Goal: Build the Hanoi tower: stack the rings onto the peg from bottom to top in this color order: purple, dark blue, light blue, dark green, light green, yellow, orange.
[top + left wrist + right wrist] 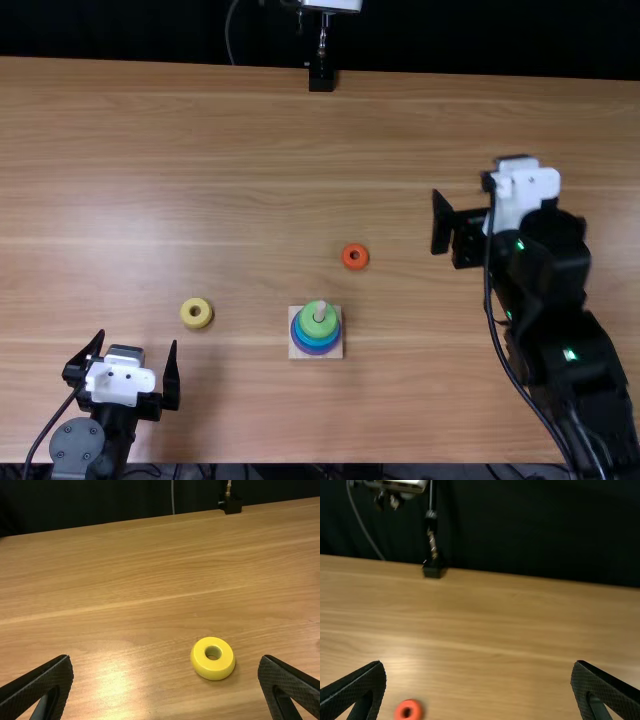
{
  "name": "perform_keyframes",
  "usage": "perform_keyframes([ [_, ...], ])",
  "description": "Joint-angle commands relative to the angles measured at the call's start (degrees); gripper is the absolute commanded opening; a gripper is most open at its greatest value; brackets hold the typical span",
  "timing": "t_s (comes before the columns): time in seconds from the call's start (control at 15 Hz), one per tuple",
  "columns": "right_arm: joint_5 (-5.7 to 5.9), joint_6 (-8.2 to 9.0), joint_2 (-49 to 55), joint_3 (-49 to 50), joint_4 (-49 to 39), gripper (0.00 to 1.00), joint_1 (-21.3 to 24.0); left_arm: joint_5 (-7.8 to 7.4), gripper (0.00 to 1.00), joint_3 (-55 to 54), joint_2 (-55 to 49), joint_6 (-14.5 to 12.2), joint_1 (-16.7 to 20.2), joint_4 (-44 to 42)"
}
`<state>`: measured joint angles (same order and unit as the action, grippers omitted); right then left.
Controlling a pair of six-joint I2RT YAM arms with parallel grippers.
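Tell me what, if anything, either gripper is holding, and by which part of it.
Nothing is held. The left gripper and right gripper have open, empty jaws; the yellow ring and orange ring lie on the table.

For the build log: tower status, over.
Black left gripper and black right gripper open, empty. Light green ring tops stack; yellow ring and orange ring loose on wooden table. Pale peg tip unobstructed.

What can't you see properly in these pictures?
Peg, top view: lower part, hidden by stacked rings.
Purple ring, top view: its middle, covered by those above.
Green ring, top view: another green beneath? Too small to tell.
Left arm, top view: its base, cut off by the bottom edge.
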<state>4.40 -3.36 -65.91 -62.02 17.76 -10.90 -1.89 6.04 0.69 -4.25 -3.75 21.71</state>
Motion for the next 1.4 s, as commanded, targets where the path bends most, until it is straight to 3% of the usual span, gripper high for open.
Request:
perform_keyframes([
  [0.0, -1.13, -5.40, 7.11, 6.21, -1.45, 1.00, 2.63, -0.43, 1.00, -6.04, -0.69, -0.39, 0.14, 4.86],
  [0.13, -2.82, -5.40, 18.27, 13.77, -1.14, 1.00, 5.09, -0.32, 1.00, -6.04, -0.69, -0.39, 0.14, 4.86],
  [0.47, -3.56, -5.82, 39.72, 35.12, -0.82, 1.00, 11.95, -0.32, 1.00, -6.04, -0.69, -0.39, 0.14, 4.86],
  [0.73, -3.24, -5.50, 53.96, 48.31, -1.14, 1.00, 12.13, -0.32, 1.00, -6.04, -0.69, -0.39, 0.14, 4.86],
  [1.33, -2.82, -5.19, 63.54, 59.73, -6.94, 1.00, 12.30, -0.32, 1.00, -6.04, -0.69, -0.39, 0.14, 4.86],
])
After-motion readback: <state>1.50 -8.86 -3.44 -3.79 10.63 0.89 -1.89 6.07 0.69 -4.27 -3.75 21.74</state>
